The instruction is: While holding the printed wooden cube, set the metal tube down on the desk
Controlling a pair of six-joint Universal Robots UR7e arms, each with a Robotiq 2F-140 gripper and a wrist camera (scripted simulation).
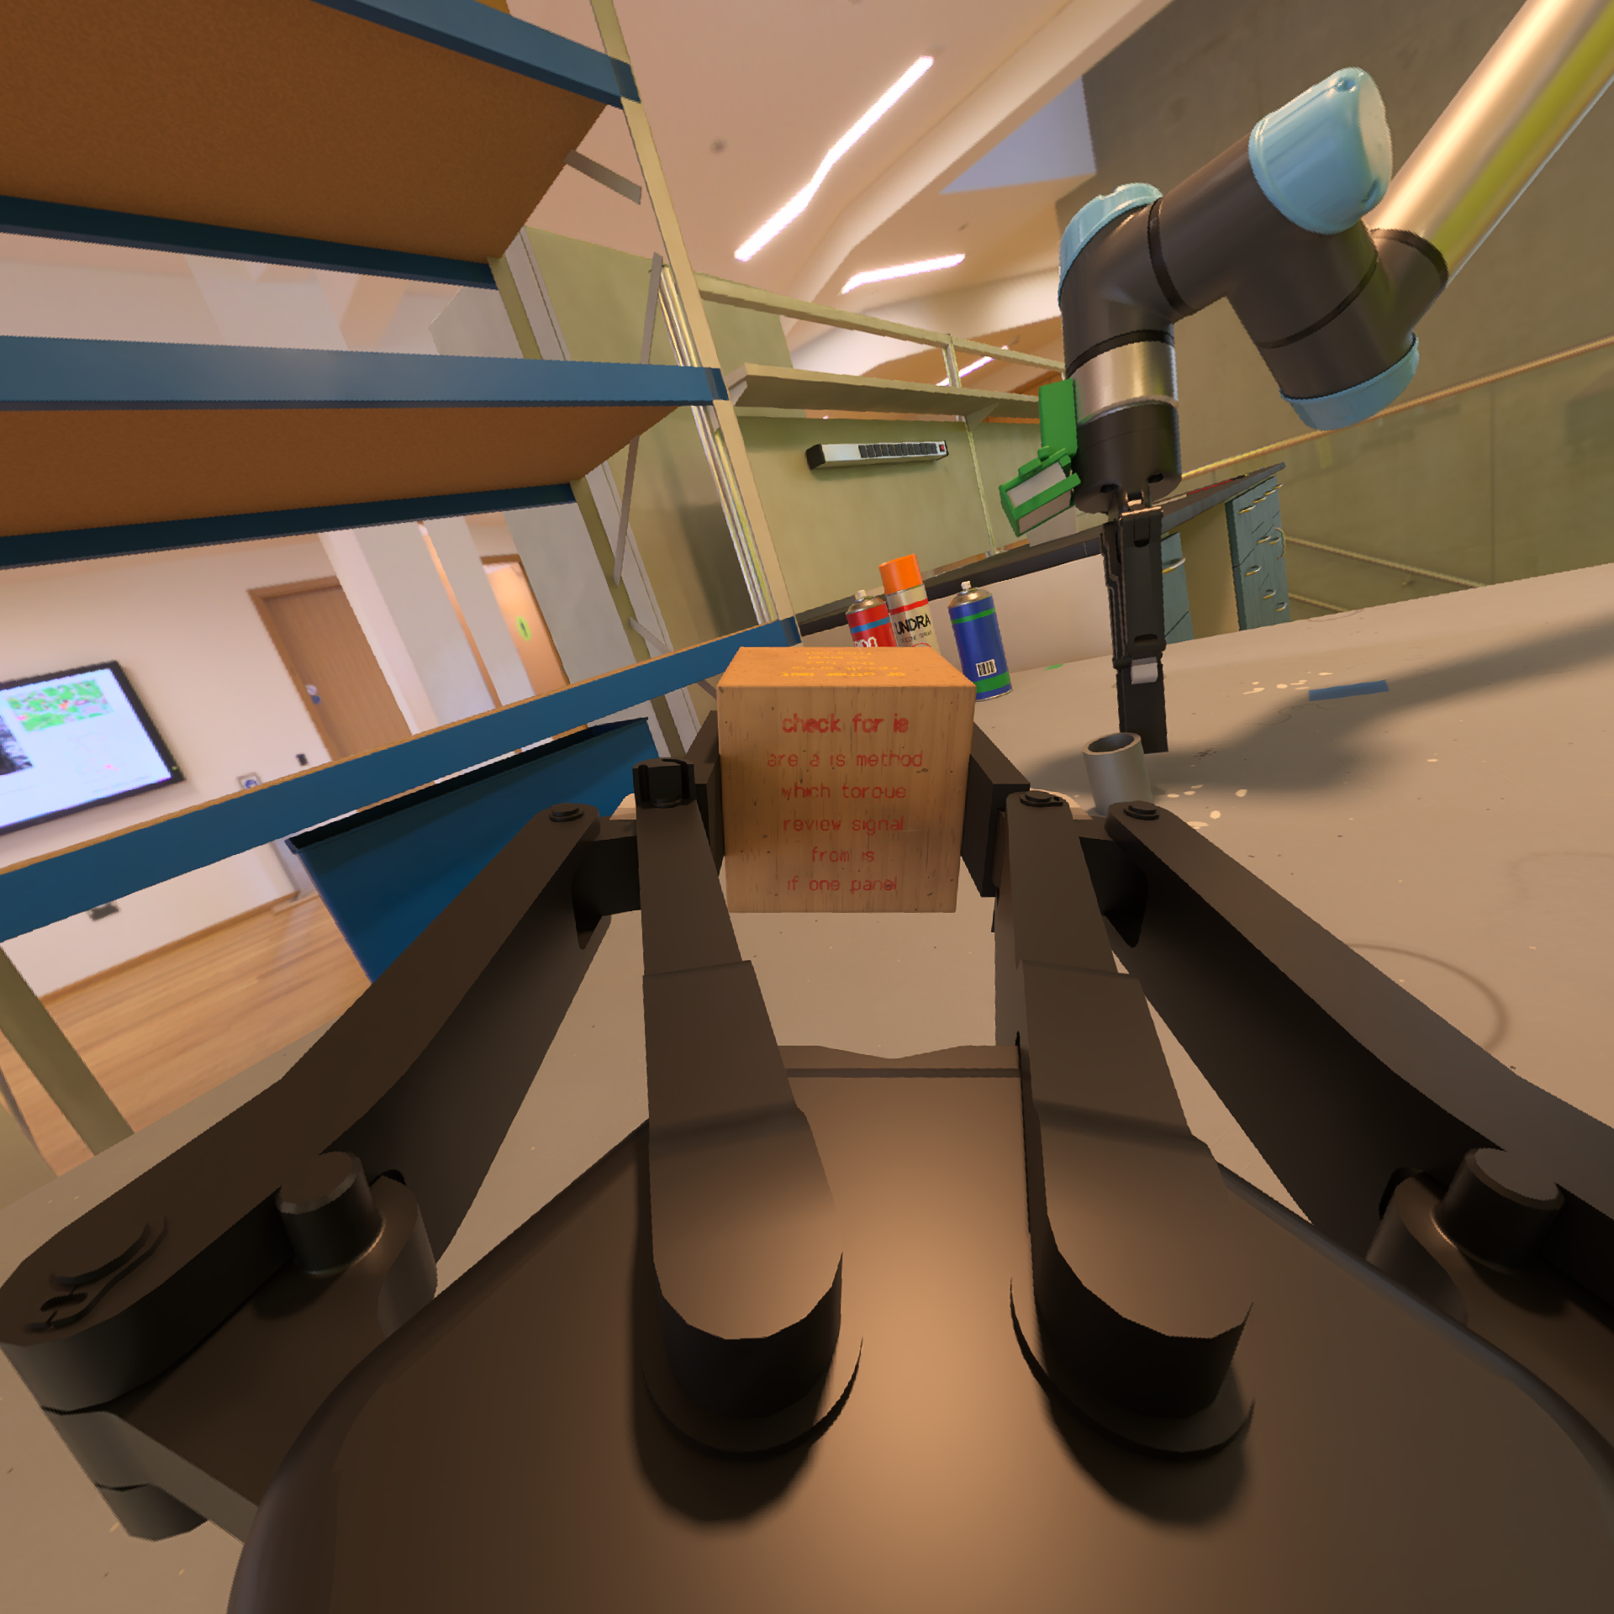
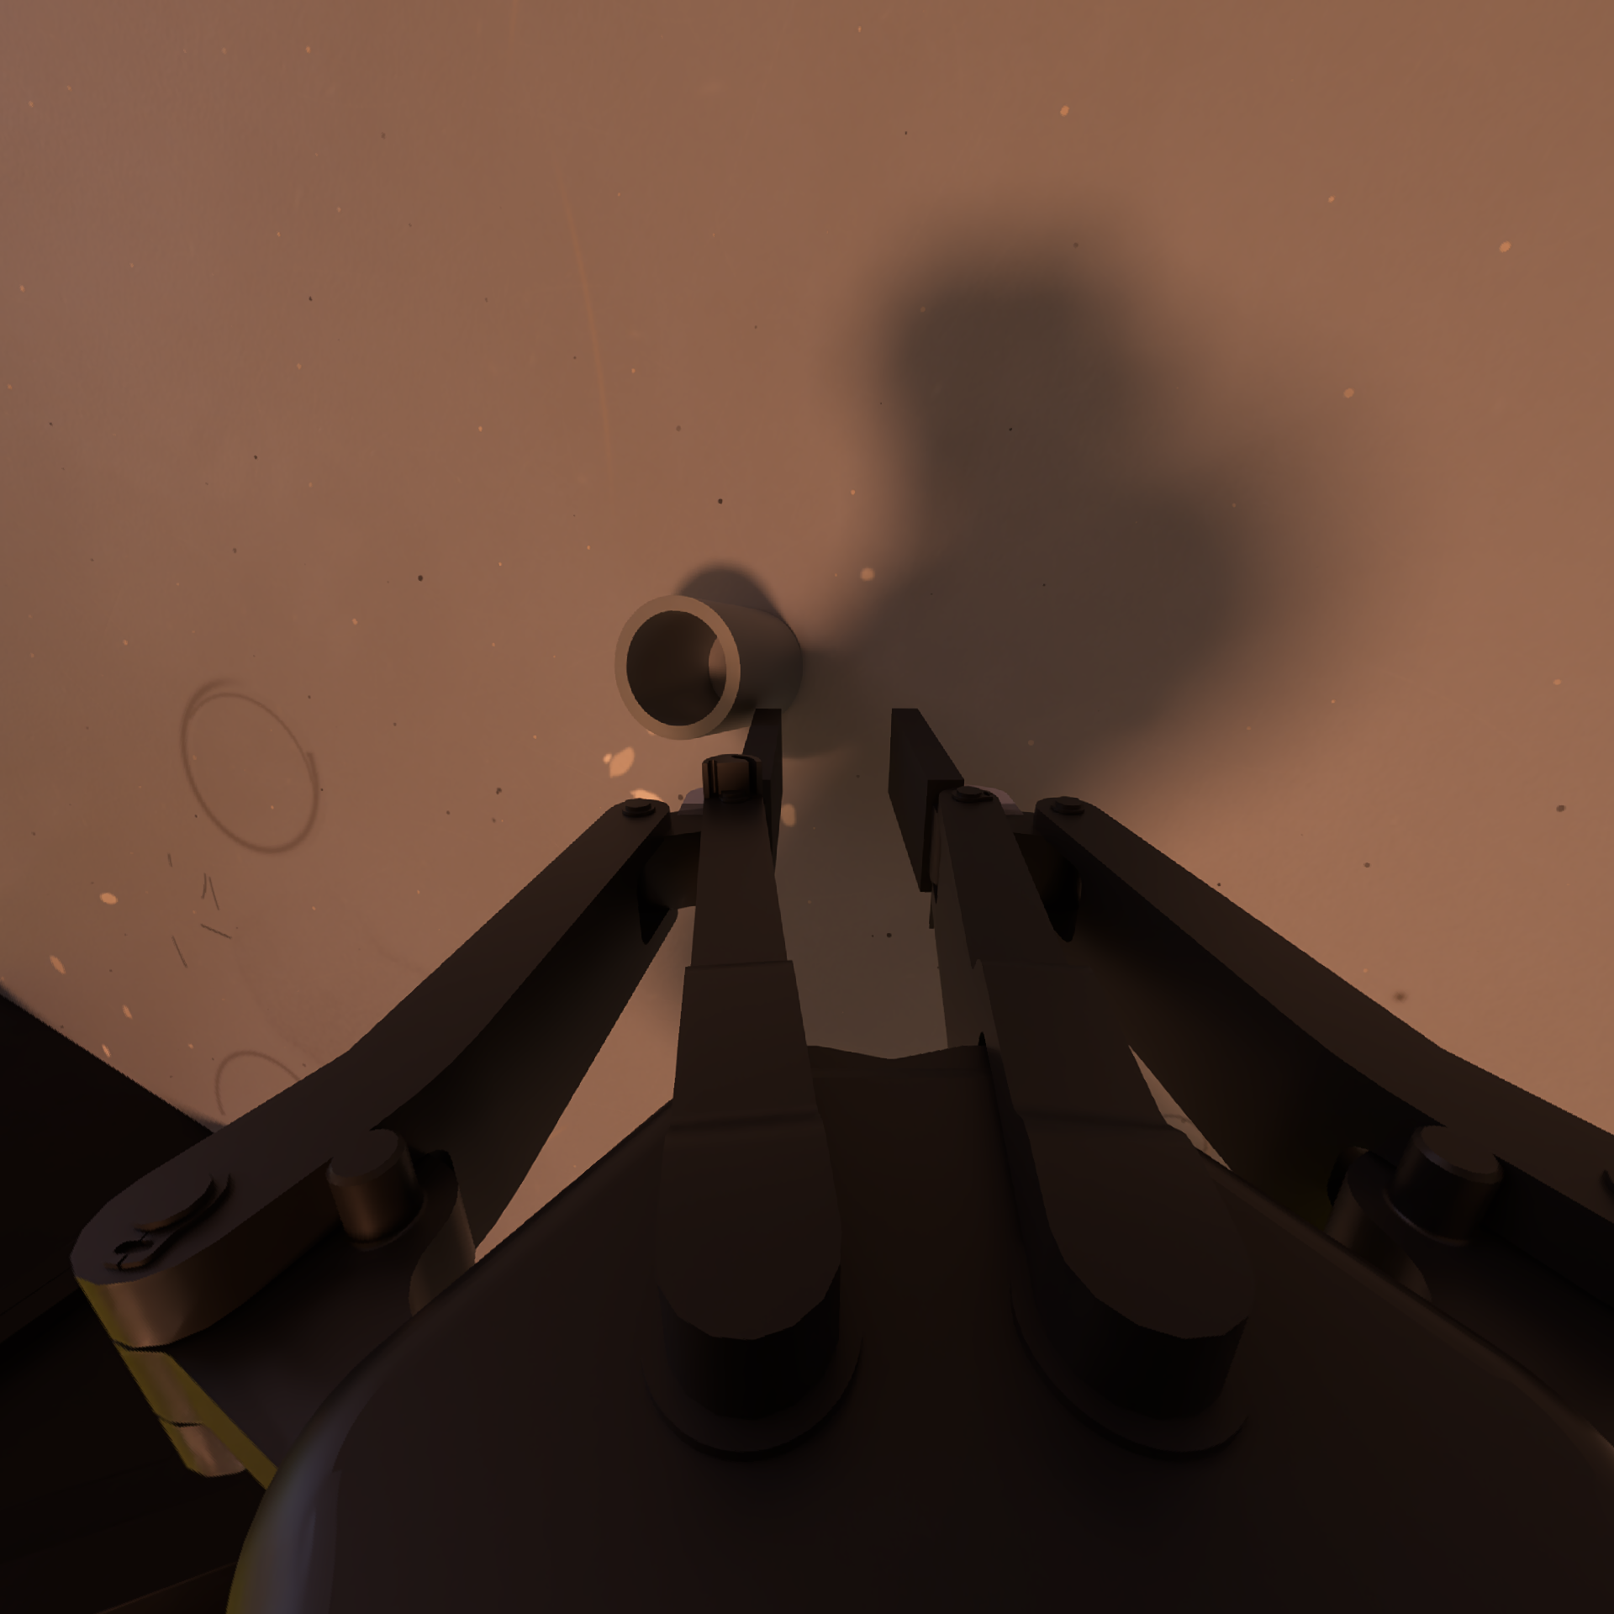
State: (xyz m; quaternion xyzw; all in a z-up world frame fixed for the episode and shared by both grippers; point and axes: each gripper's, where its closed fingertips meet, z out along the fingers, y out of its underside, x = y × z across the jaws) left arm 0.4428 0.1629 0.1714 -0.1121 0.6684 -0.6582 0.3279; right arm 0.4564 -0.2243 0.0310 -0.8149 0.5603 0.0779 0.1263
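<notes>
My left gripper (image 1: 843, 777) is shut on the printed wooden cube (image 1: 843, 830) and holds it above the desk (image 1: 1310, 873). The cube is light wood with red writing on the face toward me. The short grey metal tube (image 1: 1113, 773) stands upright on the desk, just past the cube to the right. The right gripper (image 1: 1140, 725) points straight down beside it. In the right wrist view the tube (image 2: 769, 664) stands just left of the left fingertip (image 2: 767, 729), outside the jaws. The right gripper (image 2: 836, 725) is open and empty, close over the desk (image 2: 349, 437).
A shelving rack with blue beams (image 1: 349, 384) rises along the left. A blue bin (image 1: 454, 838) sits under it. Three spray cans (image 1: 908, 607) stand at the desk's far side. A strip of blue tape (image 1: 1349, 690) lies on the desk to the right.
</notes>
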